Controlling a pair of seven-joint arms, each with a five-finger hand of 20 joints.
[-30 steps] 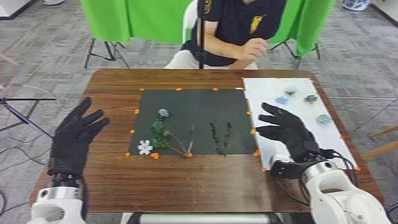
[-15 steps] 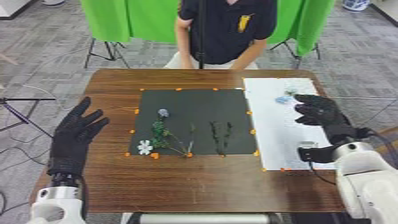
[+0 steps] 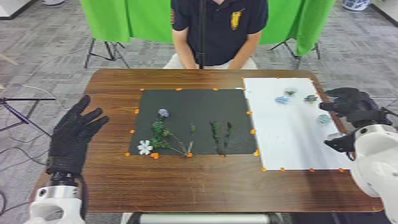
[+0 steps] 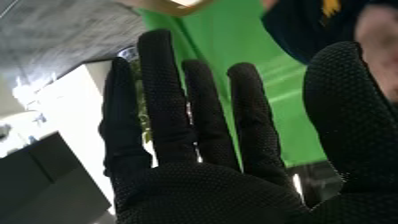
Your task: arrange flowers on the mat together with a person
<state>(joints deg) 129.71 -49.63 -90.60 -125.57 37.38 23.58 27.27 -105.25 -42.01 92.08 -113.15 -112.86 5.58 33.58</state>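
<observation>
1. Head view: a blue-violet flower and a leafy green stem lie on the left part of the dark mat.
2. A white flower lies at the mat's near left corner; to its right are slender stems, then two dark green sprigs, apart from each other.
3. To the right of the mat, a white sheet bears small pale blue and green flower heads.
4. Left robot hand: left of the mat, above the brown desk, fingers extended and apart.
5. Right robot hand: at the sheet's right edge. Right wrist view: this robot hand is wide, with straight fingers and the thumb set well apart.
6. Beyond the desk hangs green cloth.
</observation>
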